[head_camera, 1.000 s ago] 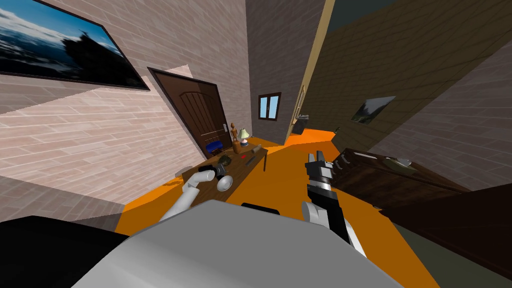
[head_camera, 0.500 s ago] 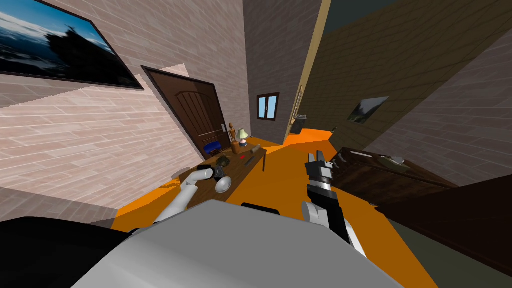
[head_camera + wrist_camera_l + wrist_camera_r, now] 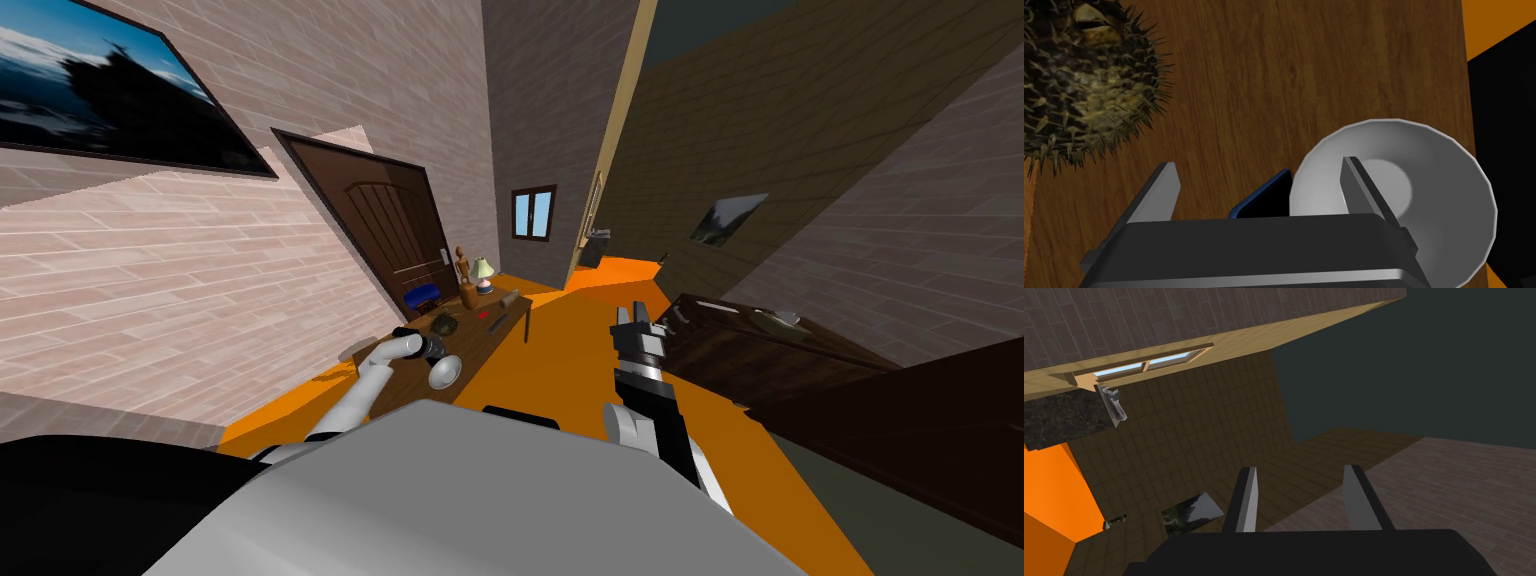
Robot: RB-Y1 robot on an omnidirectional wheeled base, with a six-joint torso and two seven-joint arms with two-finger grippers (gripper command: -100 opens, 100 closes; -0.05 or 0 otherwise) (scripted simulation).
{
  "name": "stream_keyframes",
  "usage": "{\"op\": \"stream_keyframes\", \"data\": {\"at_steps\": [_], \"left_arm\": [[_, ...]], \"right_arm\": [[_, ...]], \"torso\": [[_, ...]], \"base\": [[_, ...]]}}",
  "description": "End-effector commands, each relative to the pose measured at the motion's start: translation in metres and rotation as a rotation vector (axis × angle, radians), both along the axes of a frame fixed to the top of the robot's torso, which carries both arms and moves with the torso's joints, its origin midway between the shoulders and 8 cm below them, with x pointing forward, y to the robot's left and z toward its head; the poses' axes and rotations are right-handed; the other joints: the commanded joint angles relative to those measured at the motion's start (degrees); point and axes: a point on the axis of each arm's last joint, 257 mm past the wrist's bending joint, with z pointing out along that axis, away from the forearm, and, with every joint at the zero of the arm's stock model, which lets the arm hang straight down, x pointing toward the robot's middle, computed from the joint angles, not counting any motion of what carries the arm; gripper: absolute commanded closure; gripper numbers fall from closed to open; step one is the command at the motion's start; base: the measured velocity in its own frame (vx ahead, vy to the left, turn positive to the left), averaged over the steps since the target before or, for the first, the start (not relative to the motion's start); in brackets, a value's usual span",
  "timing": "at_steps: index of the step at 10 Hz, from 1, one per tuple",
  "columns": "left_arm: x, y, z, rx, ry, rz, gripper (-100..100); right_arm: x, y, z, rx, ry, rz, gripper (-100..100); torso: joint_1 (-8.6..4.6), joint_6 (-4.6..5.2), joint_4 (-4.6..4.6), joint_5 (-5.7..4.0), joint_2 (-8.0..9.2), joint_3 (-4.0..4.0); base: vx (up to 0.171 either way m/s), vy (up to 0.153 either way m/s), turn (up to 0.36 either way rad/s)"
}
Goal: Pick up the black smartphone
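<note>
- The left tool (image 3: 1258, 162) was held open over the near end of the counter (image 3: 1284, 75).
- The smartphone (image 3: 1265, 199) lay between its fingers, just beside the grey bowl (image 3: 1424, 200).
- One finger hung over the bowl, so a shift toward the spiky ball (image 3: 1089, 85) was advised before closing.
- The phone was seen as a thin black slab with a blue edge.
- The right tool (image 3: 1299, 470) was open, idle.

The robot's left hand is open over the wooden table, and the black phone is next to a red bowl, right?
Not quite. The bowl is light grey, not red; the left wrist view shows it. The left gripper is open over the wooden table, and the black phone lies next to that bowl.
</note>
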Motion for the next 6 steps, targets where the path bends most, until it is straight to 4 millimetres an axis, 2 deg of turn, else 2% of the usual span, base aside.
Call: {"op": "stream_keyframes", "data": {"at_steps": [1, 4, 6], "left_arm": [[-0.008, 0.006, -0.003, -0.036, 0.048, 0.031, -100], [-0.017, 0.009, -0.006, -0.067, 0.095, 0.054, -100], [-0.028, 0.019, -0.006, -0.112, 0.156, 0.101, -100]], "right_arm": [[0.000, 0.000, 0.000, 0.000, 0.000, 0.000, 0], [0.000, 0.000, 0.000, 0.000, 0.000, 0.000, 0], [0.000, 0.000, 0.000, 0.000, 0.000, 0.000, 0]], "torso": [[0.00, 0.00, 0.00, 0.00, 0.00, 0.00], [0.00, 0.00, 0.00, 0.00, 0.00, 0.00], [0.01, 0.00, 0.00, 0.00, 0.00, 0.00]], "base": [[0.011, 0.004, -0.049], [0.012, 0.004, -0.026], [0.014, 0.007, -0.040]]}}
